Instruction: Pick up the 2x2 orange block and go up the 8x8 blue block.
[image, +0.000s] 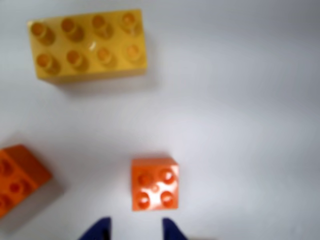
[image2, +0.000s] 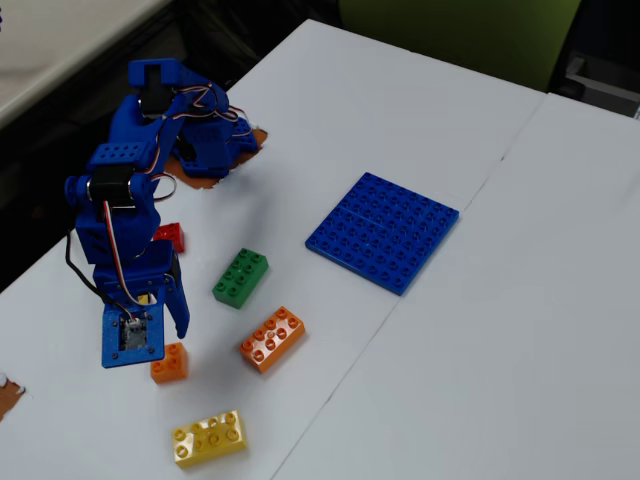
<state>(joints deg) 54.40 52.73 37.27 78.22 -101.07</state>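
In the wrist view the 2x2 orange block (image: 155, 184) sits on the white table just ahead of my gripper (image: 136, 229). It lies slightly right of the gap's centre. Two dark blue fingertips (image: 101, 228) enter from the bottom edge, spread apart with nothing between them. The fixed view shows the gripper (image2: 165, 335) pointing down right above the 2x2 orange block (image2: 170, 363), near the table's left front. The 8x8 blue block (image2: 383, 230) lies flat far off to the right, near the table's middle, and is out of the wrist view.
A long yellow brick (image: 87, 45) (image2: 209, 438) and a long orange brick (image: 17, 177) (image2: 273, 339) lie close to the small block. A green brick (image2: 241, 277) and a small red brick (image2: 168, 237) lie nearer the arm's base (image2: 205, 150).
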